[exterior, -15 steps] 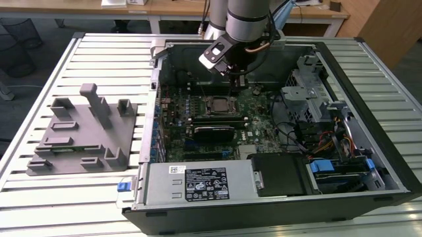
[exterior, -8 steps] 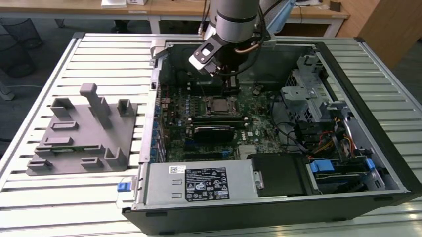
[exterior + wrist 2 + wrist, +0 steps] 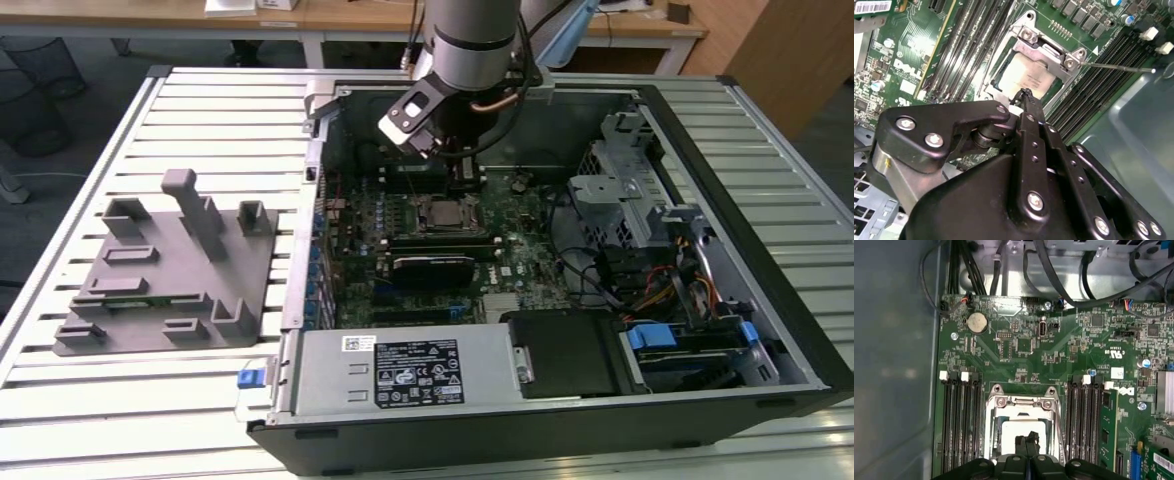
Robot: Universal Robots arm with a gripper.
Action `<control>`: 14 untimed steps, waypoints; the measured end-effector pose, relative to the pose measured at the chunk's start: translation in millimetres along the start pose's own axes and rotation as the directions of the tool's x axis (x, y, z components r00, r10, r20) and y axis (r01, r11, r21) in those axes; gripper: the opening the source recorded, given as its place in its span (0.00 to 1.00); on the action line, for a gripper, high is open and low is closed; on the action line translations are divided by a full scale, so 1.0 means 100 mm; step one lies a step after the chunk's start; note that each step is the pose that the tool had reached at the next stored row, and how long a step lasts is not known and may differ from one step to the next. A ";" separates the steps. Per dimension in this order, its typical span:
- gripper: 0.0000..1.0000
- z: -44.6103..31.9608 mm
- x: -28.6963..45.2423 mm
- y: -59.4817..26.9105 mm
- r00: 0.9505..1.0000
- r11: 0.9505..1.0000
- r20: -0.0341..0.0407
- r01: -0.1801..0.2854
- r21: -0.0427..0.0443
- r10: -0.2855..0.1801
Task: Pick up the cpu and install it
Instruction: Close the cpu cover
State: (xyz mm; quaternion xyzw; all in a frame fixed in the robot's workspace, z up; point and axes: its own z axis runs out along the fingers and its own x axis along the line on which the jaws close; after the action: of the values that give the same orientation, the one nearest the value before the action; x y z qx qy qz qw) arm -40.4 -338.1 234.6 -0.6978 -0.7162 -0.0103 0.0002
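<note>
The cpu (image 3: 1015,431) lies flat in the motherboard socket (image 3: 1022,405), its pale silver top showing inside the metal frame; it shows too in the second wrist view (image 3: 1024,76) and in the exterior view (image 3: 446,213). My gripper (image 3: 1027,438) hangs just above the cpu's edge, fingers pressed together with nothing between them. The black fingertips (image 3: 1025,95) end at the chip's near rim. In the exterior view the gripper (image 3: 462,172) reaches down into the open computer case (image 3: 767,300), just behind the socket. A thin metal lever (image 3: 1116,66) sticks out beside the socket.
Memory slots (image 3: 959,425) flank the socket on both sides. Black cables (image 3: 1064,285) run along the case wall. A grey plastic tray with upright posts (image 3: 167,270) stands at the exterior view's left. The power supply (image 3: 400,372) and drive cage (image 3: 617,190) crowd the case.
</note>
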 end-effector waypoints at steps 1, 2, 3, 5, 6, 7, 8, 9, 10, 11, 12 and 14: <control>0.11 0.009 0.000 -0.008 1.000 1.000 0.000 0.000 0.000 0.000; 0.11 0.017 0.000 -0.019 1.000 1.000 0.000 0.000 0.000 0.000; 0.11 0.022 0.000 -0.022 1.000 1.000 0.000 0.000 0.000 0.000; 0.11 0.022 0.000 -0.022 1.000 1.000 0.000 0.000 0.000 0.000; 0.11 0.023 0.000 -0.022 1.000 1.000 0.000 0.000 0.000 0.000; 0.11 0.023 0.000 -0.022 1.000 1.000 0.000 0.000 0.000 0.000; 0.11 0.023 0.000 -0.022 1.000 1.000 0.000 0.000 0.000 0.000; 0.11 0.023 0.000 -0.022 1.000 1.000 0.000 0.000 0.000 0.000; 0.11 0.023 0.000 -0.023 1.000 1.000 0.000 0.000 0.000 0.000; 0.11 0.024 0.001 -0.029 1.000 1.000 0.000 0.000 0.000 0.000; 0.11 0.025 0.001 -0.037 1.000 1.000 0.000 0.000 0.000 0.000; 0.11 0.026 0.001 -0.055 1.000 1.000 0.000 0.000 0.000 0.000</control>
State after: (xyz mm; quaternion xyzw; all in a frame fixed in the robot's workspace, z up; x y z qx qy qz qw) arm -45.9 -338.1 231.9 -0.6978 -0.7162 -0.0103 0.0001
